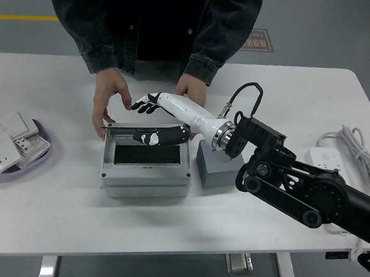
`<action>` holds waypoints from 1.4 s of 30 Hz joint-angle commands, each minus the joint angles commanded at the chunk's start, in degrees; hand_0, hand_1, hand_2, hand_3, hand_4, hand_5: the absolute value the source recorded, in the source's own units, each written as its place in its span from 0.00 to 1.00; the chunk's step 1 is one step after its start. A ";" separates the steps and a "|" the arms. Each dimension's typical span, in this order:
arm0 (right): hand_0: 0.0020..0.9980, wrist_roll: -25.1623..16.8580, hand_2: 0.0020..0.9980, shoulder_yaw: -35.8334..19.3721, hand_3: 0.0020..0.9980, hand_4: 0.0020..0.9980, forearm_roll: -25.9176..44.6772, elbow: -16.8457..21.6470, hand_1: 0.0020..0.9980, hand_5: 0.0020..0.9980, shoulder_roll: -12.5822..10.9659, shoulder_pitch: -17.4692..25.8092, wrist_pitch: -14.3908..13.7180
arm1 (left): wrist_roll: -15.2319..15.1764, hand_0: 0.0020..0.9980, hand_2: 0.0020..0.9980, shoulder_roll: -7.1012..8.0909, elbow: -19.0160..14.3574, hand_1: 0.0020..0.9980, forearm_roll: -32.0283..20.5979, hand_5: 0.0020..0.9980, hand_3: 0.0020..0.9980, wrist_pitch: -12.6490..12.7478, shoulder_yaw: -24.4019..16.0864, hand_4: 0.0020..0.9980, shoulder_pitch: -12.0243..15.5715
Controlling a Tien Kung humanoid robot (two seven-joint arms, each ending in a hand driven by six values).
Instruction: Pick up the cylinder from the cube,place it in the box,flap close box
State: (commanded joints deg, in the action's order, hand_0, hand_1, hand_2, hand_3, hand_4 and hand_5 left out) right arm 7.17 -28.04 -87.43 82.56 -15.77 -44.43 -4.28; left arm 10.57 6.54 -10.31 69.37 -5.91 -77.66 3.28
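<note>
We judge that we are in the last step, closing the flap. Our right hand (147,103) reaches in from the right over the far edge of the grey rectangular metal box (147,167), its black-and-white fingers (141,105) spread and relaxed, clamped on nothing. Beneath our white forearm the box's clear hinged lid (148,134) stands partly lowered, tilted toward the near side, and our thumb shows in front of it. Whether the hand touches the lid's far edge or hangs just above it, we cannot tell.

The cylinder itself does not show. The dark grey cube (215,172), just right of the box, is partly hidden by our wrist, and the box's dark interior shows no clear shape through the lid, so we only presume the cylinder lies inside.

A person in a dark denim jacket stands at the far side, with one hand (108,98) at the box's far left corner and the other hand (191,93) behind our forearm, seemingly steadying the box.

Our left hand is out of view.

Next, we judge, the open hand should press the lid down toward the near side until it lies flat on the rim, then lift clear without catching the person's fingers.
</note>
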 joint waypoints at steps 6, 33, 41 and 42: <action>0.80 0.46 0.73 2.25 0.78 0.78 0.24 2.21 0.69 0.36 -1.09 0.19 0.07 | -0.55 0.65 0.66 0.14 0.00 0.67 -1.08 0.31 0.70 -0.04 1.16 0.75 0.06; 0.78 -5.28 0.73 -19.53 0.76 0.75 -0.81 8.59 0.68 0.37 -4.86 15.06 -2.88 | -0.99 0.65 0.66 0.17 0.00 0.67 -2.24 0.32 0.70 0.02 1.66 0.75 0.29; 0.76 -12.04 0.72 -34.57 0.74 0.74 6.64 4.22 0.67 0.38 0.02 25.66 -1.52 | -0.71 0.65 0.66 -0.15 0.00 0.67 -1.83 0.31 0.70 0.04 1.06 0.75 0.64; 0.73 -12.81 0.71 -36.31 0.72 0.73 7.99 3.61 0.67 0.38 0.49 27.05 -1.19 | -0.70 0.65 0.66 -0.18 0.00 0.67 -1.79 0.32 0.70 0.04 1.05 0.75 0.68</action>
State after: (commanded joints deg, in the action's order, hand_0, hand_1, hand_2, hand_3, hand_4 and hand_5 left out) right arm -5.65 -64.35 -79.44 86.16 -15.27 -17.38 -5.47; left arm 9.87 6.36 -10.31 67.58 -5.87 -76.61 3.96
